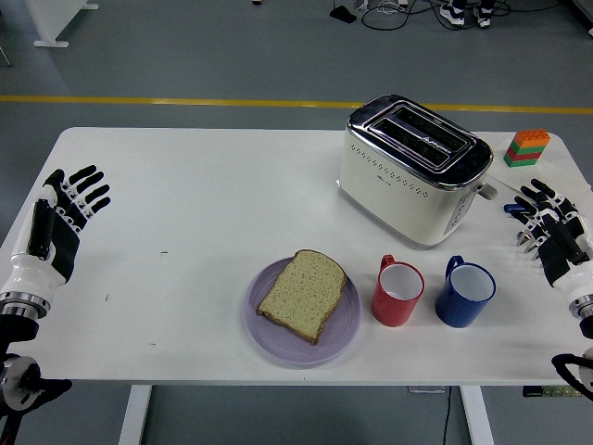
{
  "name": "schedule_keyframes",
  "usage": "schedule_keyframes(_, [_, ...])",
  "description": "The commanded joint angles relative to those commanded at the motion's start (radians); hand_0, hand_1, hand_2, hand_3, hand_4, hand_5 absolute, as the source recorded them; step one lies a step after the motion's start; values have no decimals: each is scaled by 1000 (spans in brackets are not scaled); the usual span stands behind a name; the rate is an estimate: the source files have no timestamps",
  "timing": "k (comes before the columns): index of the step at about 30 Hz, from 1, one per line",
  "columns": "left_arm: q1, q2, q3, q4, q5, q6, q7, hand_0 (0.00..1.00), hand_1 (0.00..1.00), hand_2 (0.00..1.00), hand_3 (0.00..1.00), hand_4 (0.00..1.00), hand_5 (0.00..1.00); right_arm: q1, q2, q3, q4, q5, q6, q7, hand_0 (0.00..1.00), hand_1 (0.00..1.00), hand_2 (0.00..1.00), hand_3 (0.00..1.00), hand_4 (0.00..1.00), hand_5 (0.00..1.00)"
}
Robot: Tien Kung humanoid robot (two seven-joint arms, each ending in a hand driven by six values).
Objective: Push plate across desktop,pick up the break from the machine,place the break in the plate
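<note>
Head view: the white counter (204,213) seen from above, its near edge along the bottom.
Left hand (60,222): black and white, at the counter's left edge, fingers spread, holding nothing.
Plate: a round pale lilac plate (345,326) near the front edge, about mid-counter.
Bread: one slice of brown, seeded bread (303,294) lying flat in the plate, its crust corner pointing back.
Red cup: a red mug (398,291) with a white inside, upright just right of the plate, handle to the back.
Toaster: a cream and chrome two-slot toaster (412,169) behind the mugs, slots showing dark.
Blue cup: a blue mug (464,294) upright just beside the red one.
Blocks: a small stack of orange, green and red toy bricks (527,148) near the far right corner.
Right hand (550,227): at the counter's right edge, fingers loosely spread, gripping nothing, apart from the toaster.
</note>
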Motion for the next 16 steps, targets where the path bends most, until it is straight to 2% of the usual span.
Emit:
schedule_keyframes(6, [4,-11,-1,4,-2,5,-3,789,788,798,737,551,998,-2,0,-3,-1,4,0,0,794,753,728,685,534,341])
schedule_keyframes(7, [5,-12,3,9,-25,13,-14,789,788,798,737,551,998,-3,-1,-4,3,34,6,-4,794,753,728,685,534,341])
schedule_keyframes(9, [6,-21,21,24,-94,50,-66,789,788,798,737,551,998,-3,-2,-5,10,103,20,-15,794,753,728,685,534,341])
schedule_keyframes(12, [11,-31,30,31,-217,76,-127,785,783,798,735,550,998,-6,-2,-7,12,163,22,-17,787,748,726,684,534,342])
schedule_keyframes(16, [22,-37,48,33,-379,77,-187,785,783,798,735,550,998,-13,-2,-14,7,190,19,-19,787,748,726,684,534,342])
